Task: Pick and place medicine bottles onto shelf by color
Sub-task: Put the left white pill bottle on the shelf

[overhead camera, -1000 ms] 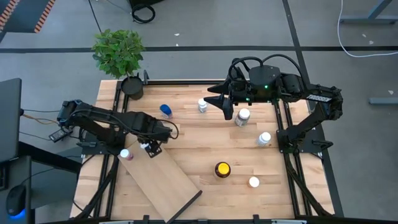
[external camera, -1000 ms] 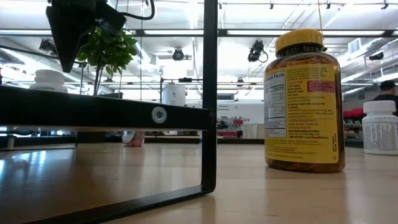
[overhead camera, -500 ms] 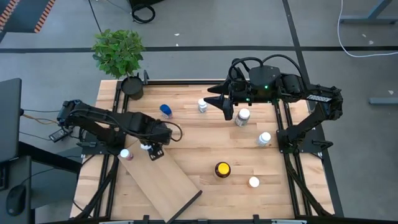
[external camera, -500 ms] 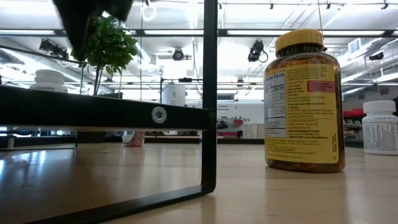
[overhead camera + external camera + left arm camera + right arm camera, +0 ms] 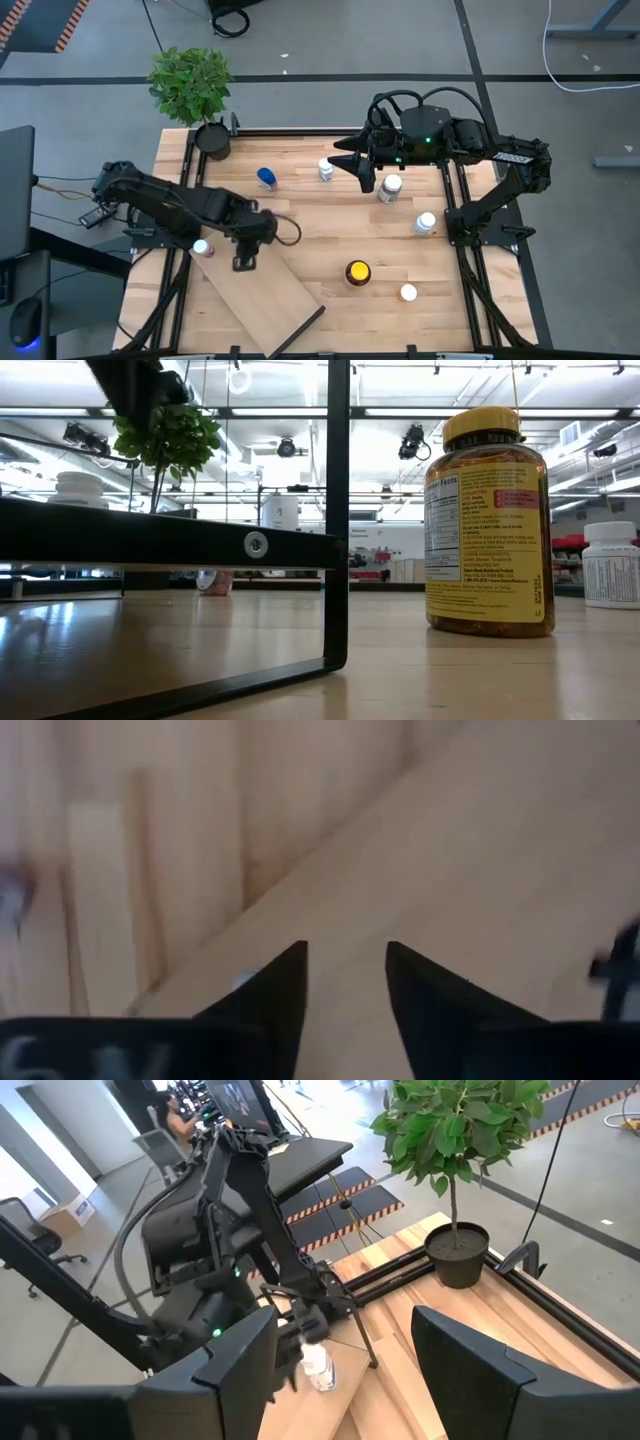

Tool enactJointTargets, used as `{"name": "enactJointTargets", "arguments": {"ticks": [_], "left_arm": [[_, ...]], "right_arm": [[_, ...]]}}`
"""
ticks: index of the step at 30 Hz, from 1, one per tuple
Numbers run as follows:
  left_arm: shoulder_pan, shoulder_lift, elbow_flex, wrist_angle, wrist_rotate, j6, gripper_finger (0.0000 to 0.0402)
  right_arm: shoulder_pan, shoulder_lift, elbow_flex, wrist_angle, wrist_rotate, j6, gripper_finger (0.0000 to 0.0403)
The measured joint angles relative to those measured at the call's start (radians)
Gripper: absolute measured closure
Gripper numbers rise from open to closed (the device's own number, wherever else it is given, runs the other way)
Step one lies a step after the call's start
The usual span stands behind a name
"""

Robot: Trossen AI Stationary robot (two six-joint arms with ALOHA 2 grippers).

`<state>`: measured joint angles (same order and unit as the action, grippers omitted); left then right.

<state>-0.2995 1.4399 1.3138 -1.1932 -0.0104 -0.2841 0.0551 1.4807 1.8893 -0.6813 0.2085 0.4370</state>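
My left gripper [image 5: 243,262] hangs over the near end of the shelf [image 5: 285,302], fingers parted with nothing between them; the wrist view shows only pale board past the tips. It has slid along the shelf since a moment ago, away from the white-capped bottle [image 5: 201,247] now standing on the shelf's corner, so I judge that bottle placed and my hand free for the next. Beyond the shelf stand the yellow-capped amber bottle [image 5: 357,271], a blue-capped bottle [image 5: 266,177] and white-capped ones [image 5: 426,222]. Farthest from the shelf, my right gripper [image 5: 352,165] waits, fingers spread and empty, unmoved.
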Motion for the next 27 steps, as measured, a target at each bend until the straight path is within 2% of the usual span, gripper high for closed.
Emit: {"name": "enactJointTargets", "arguments": {"ticks": [6,11,27], "left_arm": [[-0.043,0.000,-0.068,0.015,0.004,0.371,0.0337],[-0.045,0.000,-0.124,0.014,0.004,0.502,0.0392],[-0.044,0.000,-0.281,0.099,0.014,0.558,0.0392]], "right_arm": [[0.000,0.000,0.000,0.000,0.000,0.001,0.0164],[0.000,0.000,0.000,0.000,0.000,0.010,0.0164],[0.000,0.000,0.000,0.003,0.000,0.024,0.0164]]}}
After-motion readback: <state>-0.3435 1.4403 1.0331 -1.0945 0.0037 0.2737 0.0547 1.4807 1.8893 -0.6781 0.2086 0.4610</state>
